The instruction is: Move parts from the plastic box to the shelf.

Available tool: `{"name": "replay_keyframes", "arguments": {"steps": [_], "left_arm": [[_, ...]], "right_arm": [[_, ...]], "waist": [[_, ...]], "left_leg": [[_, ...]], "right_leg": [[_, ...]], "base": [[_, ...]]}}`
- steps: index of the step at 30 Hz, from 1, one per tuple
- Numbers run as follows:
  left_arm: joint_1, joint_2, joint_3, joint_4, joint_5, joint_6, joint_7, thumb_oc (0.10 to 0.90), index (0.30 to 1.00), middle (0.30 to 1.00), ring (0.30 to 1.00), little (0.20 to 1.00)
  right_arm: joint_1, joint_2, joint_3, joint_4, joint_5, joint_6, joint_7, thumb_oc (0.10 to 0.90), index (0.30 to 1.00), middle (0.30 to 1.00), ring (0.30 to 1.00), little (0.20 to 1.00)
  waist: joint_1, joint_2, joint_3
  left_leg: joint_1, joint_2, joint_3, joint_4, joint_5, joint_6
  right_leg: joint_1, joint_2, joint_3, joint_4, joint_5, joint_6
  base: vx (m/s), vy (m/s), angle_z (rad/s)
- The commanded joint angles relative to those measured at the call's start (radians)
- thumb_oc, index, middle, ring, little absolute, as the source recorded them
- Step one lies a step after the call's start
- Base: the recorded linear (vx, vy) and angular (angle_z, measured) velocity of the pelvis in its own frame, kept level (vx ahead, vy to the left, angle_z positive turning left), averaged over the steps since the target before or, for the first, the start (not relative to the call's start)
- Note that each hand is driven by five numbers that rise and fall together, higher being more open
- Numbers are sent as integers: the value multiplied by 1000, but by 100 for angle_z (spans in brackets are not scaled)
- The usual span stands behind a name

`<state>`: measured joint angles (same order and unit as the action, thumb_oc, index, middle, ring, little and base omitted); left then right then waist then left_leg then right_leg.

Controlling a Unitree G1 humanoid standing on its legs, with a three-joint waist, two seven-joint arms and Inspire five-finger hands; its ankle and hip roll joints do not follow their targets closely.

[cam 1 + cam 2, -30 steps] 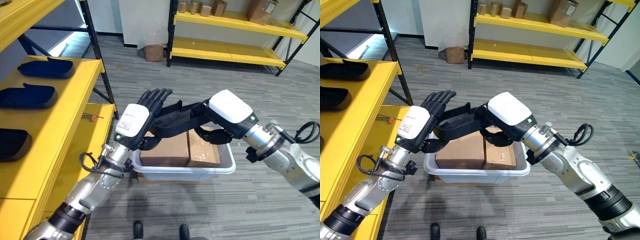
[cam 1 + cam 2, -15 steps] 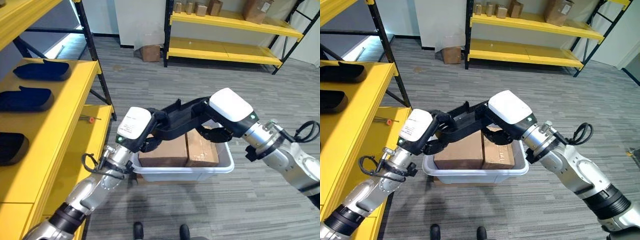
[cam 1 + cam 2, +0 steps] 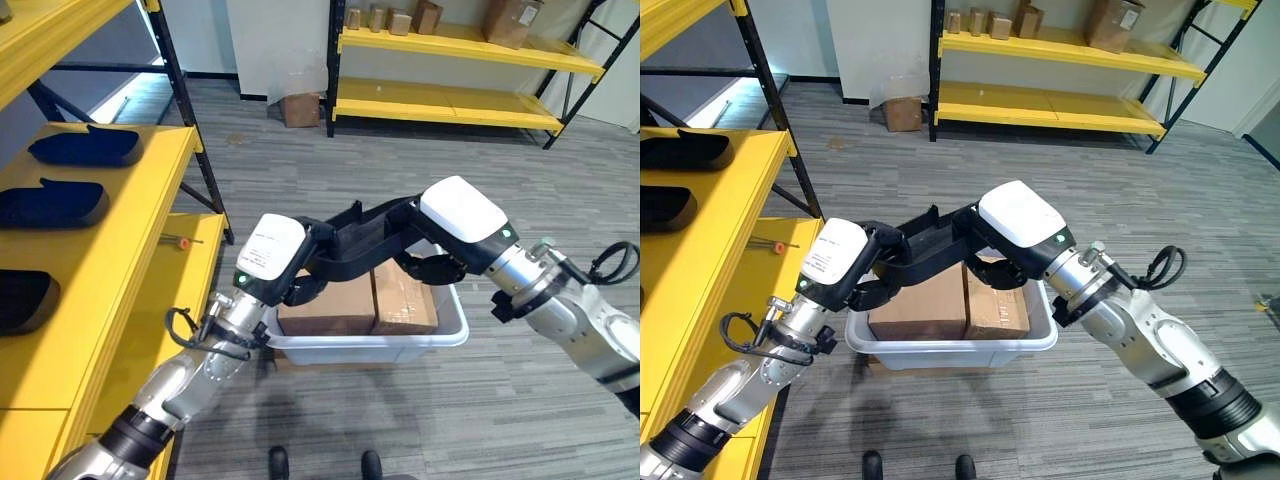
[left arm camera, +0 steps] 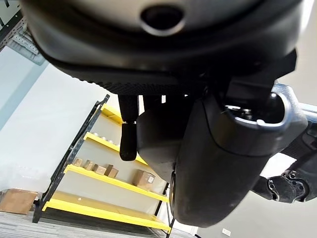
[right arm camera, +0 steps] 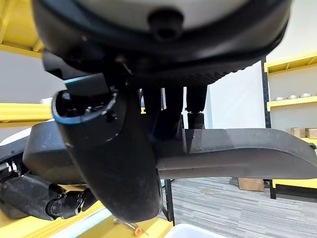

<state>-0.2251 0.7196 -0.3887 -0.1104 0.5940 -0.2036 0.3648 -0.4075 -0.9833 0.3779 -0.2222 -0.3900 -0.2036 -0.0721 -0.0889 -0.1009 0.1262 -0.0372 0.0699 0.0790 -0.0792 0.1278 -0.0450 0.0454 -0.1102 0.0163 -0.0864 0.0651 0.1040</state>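
A storeroom with grey plank flooring is seen, with yellow racks at twelve o'clock and a yellow shelf (image 3: 120,250) along nine o'clock. Three dark blue parts (image 3: 55,203) are already laid on that shelf, well apart from one another.

At the centre, a pale plastic box (image 3: 400,345) stands on the floor, and two brown cartons (image 3: 335,305) are packed side by side inside it.

A long black part (image 3: 355,240) is held above the box, between the two hands. The left hand (image 3: 875,265) is curled round the part's nine o'clock end. The right hand (image 3: 1005,270) is at its three o'clock end; in the right wrist view its fingers (image 5: 171,106) are seen lying against the part's top face, but how far they close on it cannot be told.

The part appears lifted clear of the box and not yet over the shelf, so the carry towards nine o'clock and the setting down are judged to remain. Whether more parts lie in the box cannot be told.
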Motion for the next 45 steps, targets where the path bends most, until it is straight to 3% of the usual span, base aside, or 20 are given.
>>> {"name": "replay_keyframes", "arguments": {"steps": [1, 11, 13, 19, 27, 31, 32, 35, 37, 38, 39, 40, 42, 43, 44, 45], "left_arm": [[-100, -75, -20, 1, -25, -49, 70, 400, 300, 300, 300, 300], [72, -32, 105, 36, -37, -48, 56, 400, 300, 300, 300, 300], [171, -16, 174, 67, -36, -43, 58, 400, 300, 300, 300, 300], [308, -17, 293, 79, -30, -30, 71, 400, 300, 300, 300, 300], [385, -6, 367, 13, -17, -34, 84, 400, 300, 300, 300, 300], [360, 29, 358, -42, 7, -36, 97, 400, 300, 300, 300, 300], [335, 44, 348, -62, 21, -40, 103, 400, 300, 300, 300, 300], [299, 51, 332, -84, 30, -43, 111, 400, 300, 300, 300, 300], [258, 51, 315, -108, 42, -52, 122, 400, 300, 300, 300, 300], [248, 50, 311, -113, 44, -58, 124, 400, 300, 300, 300, 300], [246, 51, 311, -113, 44, -58, 124, 400, 300, 300, 300, 300], [225, 41, 297, -120, 47, -64, 125, 400, 300, 300, 300, 300], [207, 43, 288, -121, 51, -63, 123, 400, 300, 300, 300, 300], [189, 41, 284, -126, 56, -59, 120, 400, 300, 300, 300, 300], [181, 41, 281, -126, 63, -58, 123, 400, 300, 300, 300, 300], [168, 28, 270, -133, 76, -68, 130, 400, 300, 300, 300, 300]], "right_arm": [[-99, 82, -62, -71, 119, -42, -118, 900, 1000, 1000, 1000, 1000], [160, 151, -256, -143, 183, -71, -111, 900, 1000, 1000, 1000, 1000], [273, 178, -325, -156, 189, -83, -108, 900, 1000, 1000, 1000, 1000], [415, 214, -410, -168, 197, -95, -97, 900, 1000, 1000, 1000, 1000], [428, 198, -449, -167, 225, -107, -106, 900, 1000, 1000, 1000, 1000], [331, 174, -402, -164, 245, -117, -129, 900, 1000, 1000, 1000, 1000], [301, 173, -391, -160, 241, -116, -148, 900, 1000, 1000, 1000, 1000], [281, 175, -391, -155, 225, -113, -173, 900, 1000, 1000, 1000, 1000], [274, 191, -386, -155, 205, -106, -190, 900, 1000, 1000, 1000, 1000], [276, 202, -382, -152, 199, -107, -196, 900, 1000, 1000, 1000, 1000], [276, 203, -383, -151, 198, -107, -197, 900, 1000, 1000, 1000, 1000], [287, 224, -381, -156, 203, -112, -195, 900, 1000, 1000, 1000, 1000], [291, 237, -383, -159, 203, -112, -199, 900, 1000, 1000, 1000, 1000], [307, 274, -385, -155, 207, -105, -200, 900, 1000, 1000, 1000, 1000], [311, 288, -386, -155, 202, -105, -205, 900, 1000, 1000, 1000, 1000], [321, 320, -395, -152, 200, -101, -218, 900, 1000, 1000, 1000, 1000]], "waist": [[4, -5, -154], [-7, 25, -142], [-11, 41, -135], [-13, 65, -129], [6, 88, -94], [44, 94, -50], [65, 98, -22], [65, 94, 5], [49, 69, 12], [50, 63, 11], [48, 62, 11], [42, 50, 8], [34, 49, 5], [22, 58, -4], [16, 68, -16], [8, 88, -37]], "left_leg": [[46, 78, 25, -8, -75, -32], [50, 82, 26, -8, -72, -34], [52, 88, 26, -8, -66, -38], [57, 113, 23, -7, -50, -50], [47, 169, -18, 5, -10, -74], [11, 205, -70, 1, 49, -108], [-28, 213, -92, -2, 97, -128], [-72, 200, -88, 5, 128, -118], [-67, 181, -4, 132, 18, -70], [-62, 169, 5, 186, -33, -61], [-76, 167, 1, 202, -37, -58], [-56, 145, 28, 321, -111, -47], [-59, 143, 43, 393, -138, -38], [-9, 136, 68, 421, -208, -35], [37, 126, 86, 348, -245, -31], [71, 106, 117, 210, -232, -30]], "right_leg": [[-56, -24, 1, 21, 18, 60], [-59, -20, 7, 28, 8, 55], [-58, -12, 10, 34, 0, 50], [-58, 13, 12, 52, -22, 33], [-73, 78, -25, 149, -93, -13], [-85, 120, -81, 186, -131, -40], [-88, 126, -114, 184, -138, -47], [-97, 110, -160, 189, -136, -55], [-126, 69, -207, 186, -117, -61], [-130, 57, -222, 181, -112, -64], [-133, 55, -225, 178, -106, -63], [-133, 34, -255, 168, -96, -69], [-137, 24, -282, 165, -89, -71], [-141, 16, -324, 167, -89, -67], [-144, 7, -346, 167, -84, -55], [-134, -9, -380, 152, -62, -31]], "base": [[0, 0, 0], [1, -9, -1], [-3, -70, -10], [-6, -72, -2], [-38, -134, 5], [-155, -206, 23], [-188, -169, 46], [-227, -104, 74], [-301, -141, 111], [-162, -67, 131], [-167, -71, 77], [-124, -39, 58], [-119, -30, 96], [-68, 48, 114], [-1, 205, 98], [17, 198, 94]]}}
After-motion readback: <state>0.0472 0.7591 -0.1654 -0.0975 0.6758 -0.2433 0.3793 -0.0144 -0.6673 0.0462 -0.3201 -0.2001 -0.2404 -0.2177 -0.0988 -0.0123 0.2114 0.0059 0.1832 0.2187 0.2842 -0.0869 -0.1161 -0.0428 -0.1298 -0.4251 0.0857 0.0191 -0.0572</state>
